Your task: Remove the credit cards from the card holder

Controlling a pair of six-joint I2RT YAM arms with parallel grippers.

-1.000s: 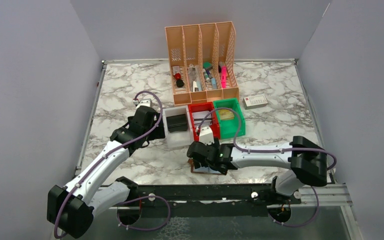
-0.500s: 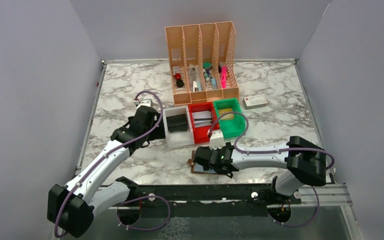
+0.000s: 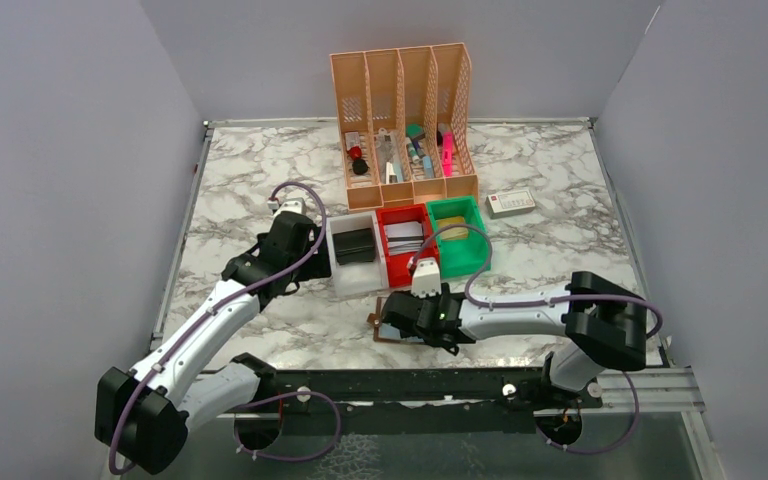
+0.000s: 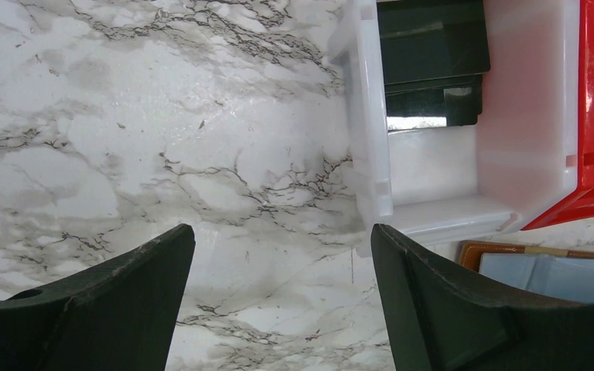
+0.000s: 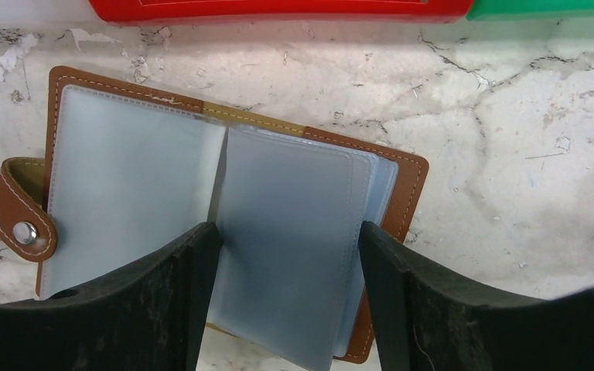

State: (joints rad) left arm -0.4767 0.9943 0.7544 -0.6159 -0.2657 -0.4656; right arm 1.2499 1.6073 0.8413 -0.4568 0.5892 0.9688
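The card holder (image 5: 124,185) lies opened flat near the middle of the desk's (image 3: 560,250) near edge, just in front of the red bin (image 3: 392,268) and not touching it. On its left you have bare marble out to the left arm. On its right, your own right forearm lies along the near edge.

Grey walls close off the left, back and right edges. The three bins stand side by side just behind the holder: the white bin (image 3: 352,278) with a stack of black cards (image 3: 355,244), the red one holding a pile of pale credit cards (image 3: 405,236), and the green bin (image 3: 460,255). Behind them an orange file rack (image 3: 405,110) stands against the back edge. A white box with a red end (image 3: 511,203) lies toward the right edge.

Your right hand (image 5: 285,232) is low over the holder with its jaws apart, straddling the right-hand sleeve page. You cannot tell whether the fingers touch it. Your left hand (image 4: 280,232) hangs wide open over bare marble just left of the white bin, with nothing between its fingers.

The holder is brown with pale stitching. A strap with a metal snap (image 5: 23,232) sticks out at its left side, and its cloudy bluish plastic sleeves are fanned open.
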